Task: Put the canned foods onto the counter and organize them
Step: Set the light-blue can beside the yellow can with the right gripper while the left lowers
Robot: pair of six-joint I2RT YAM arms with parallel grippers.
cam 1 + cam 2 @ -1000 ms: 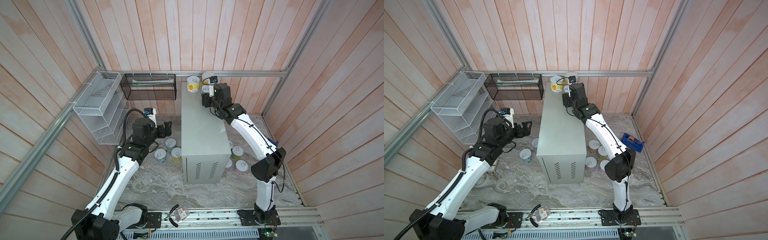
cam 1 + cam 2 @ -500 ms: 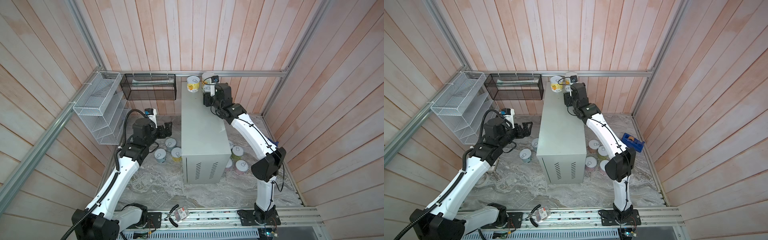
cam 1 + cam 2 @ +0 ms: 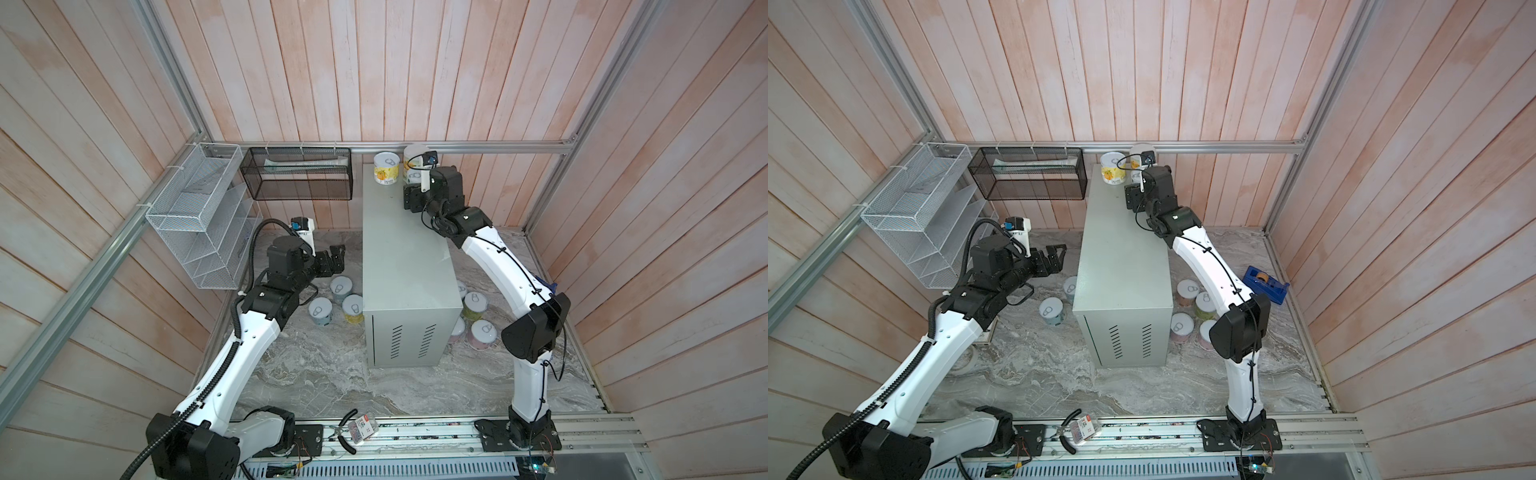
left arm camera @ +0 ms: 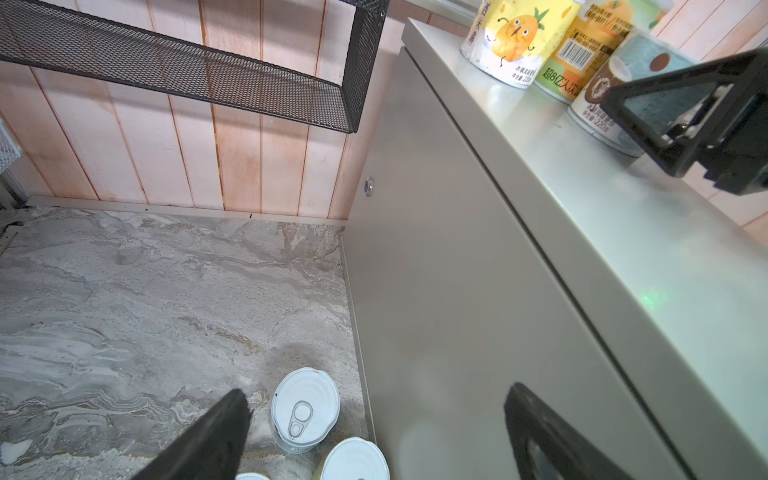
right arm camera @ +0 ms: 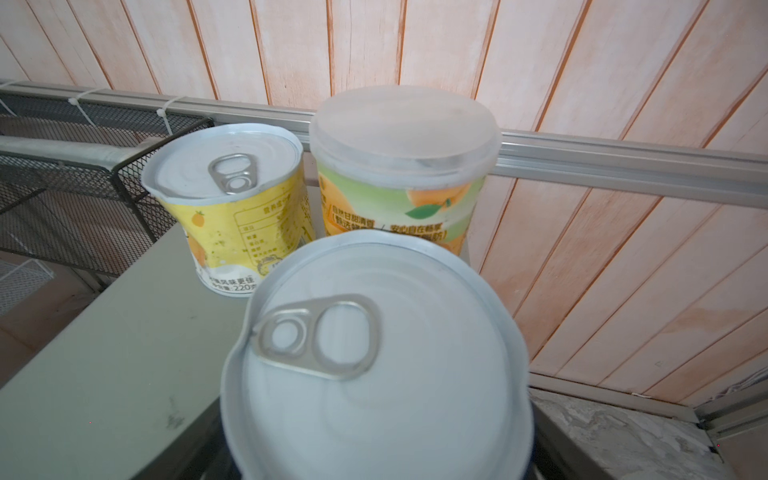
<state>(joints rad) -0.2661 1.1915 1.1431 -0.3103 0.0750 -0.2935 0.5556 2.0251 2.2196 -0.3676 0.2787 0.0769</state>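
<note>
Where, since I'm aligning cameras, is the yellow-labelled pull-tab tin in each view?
Top view: yellow-labelled pull-tab tin, far end of grey-green metal cabinet.
Top view: same spot.
Left wrist: on cabinet top.
Right wrist: cabinet top again.
Landmark: plastic-lidded orange-green tub beside it.

Matt painted-metal counter — tins with dull metal lids, glossy paper labels — veined marble-look floor, wooden plank walls.

Both top views look steeply down from the front. Wrist cameras sit close, sharing the top of the counter.
</note>
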